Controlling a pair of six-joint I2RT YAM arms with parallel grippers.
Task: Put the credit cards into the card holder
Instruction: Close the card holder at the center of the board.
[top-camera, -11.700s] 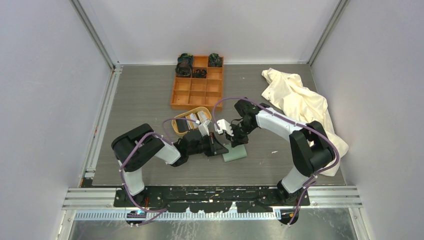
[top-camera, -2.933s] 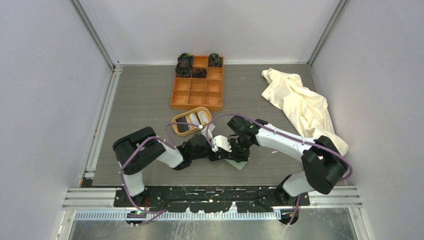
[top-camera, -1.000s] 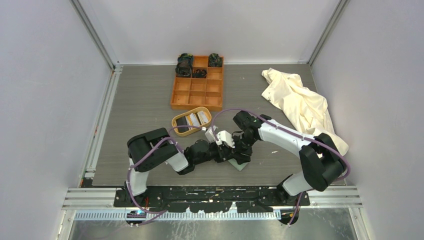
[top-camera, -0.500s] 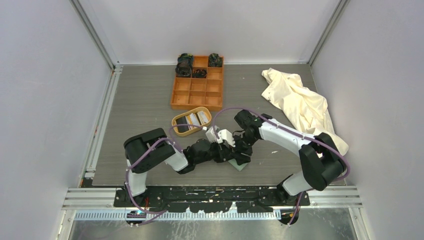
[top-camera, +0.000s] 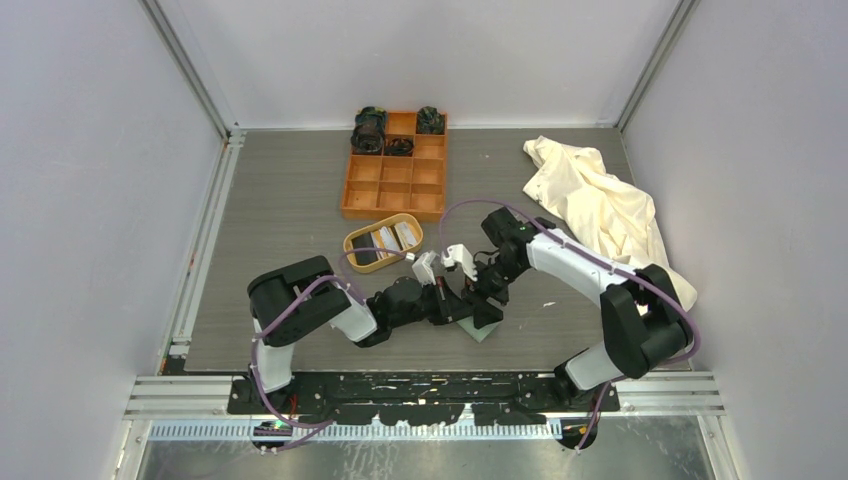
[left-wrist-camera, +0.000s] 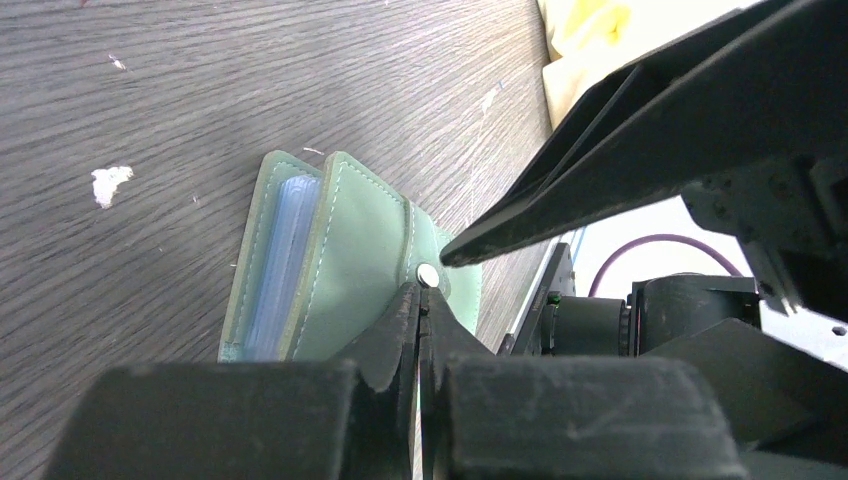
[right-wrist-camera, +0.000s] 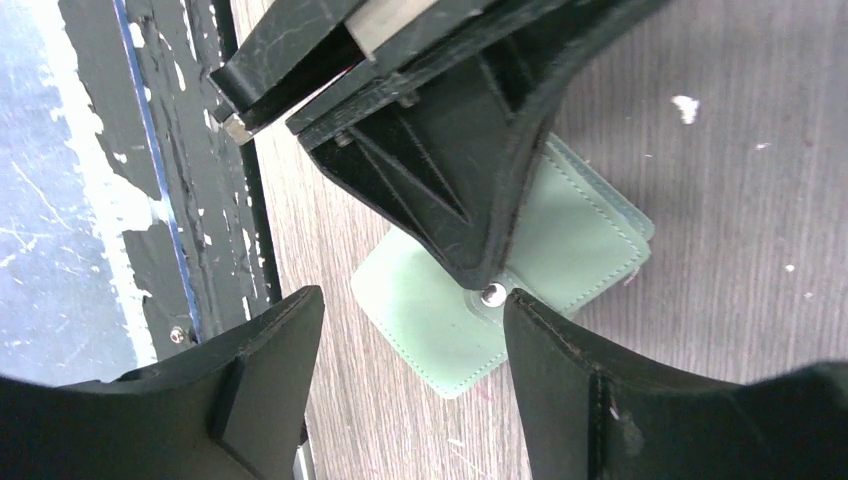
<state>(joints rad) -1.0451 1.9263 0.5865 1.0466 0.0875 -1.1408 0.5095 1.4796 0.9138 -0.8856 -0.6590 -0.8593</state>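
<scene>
1. The sage-green card holder (top-camera: 481, 329) is seen lying on the grey desk (top-camera: 280, 220) near its front edge, right where the two arm tips meet.
2. The left pincer (left-wrist-camera: 419, 298) is pressed shut, with the holder's strap tab nipped at its tips just below the metal snap stud (left-wrist-camera: 428, 276).
3. In the left wrist view the holder's covers are slightly parted, and pale blue pockets are shown along the open edge.
4. The right pincer (right-wrist-camera: 412, 298) is held spread wide above the holder, one fingertip poised just beside the snap stud.
5. The credit cards (top-camera: 387, 239), one dark and the others pale, are found in the oval wooden tray (top-camera: 346, 247), behind the holder and apart from it.
6. Further back an orange compartment box (top-camera: 395, 185) is seen with dark items in its rear cells, and a cream cloth (top-camera: 600, 205) is heaped on the right.
</scene>
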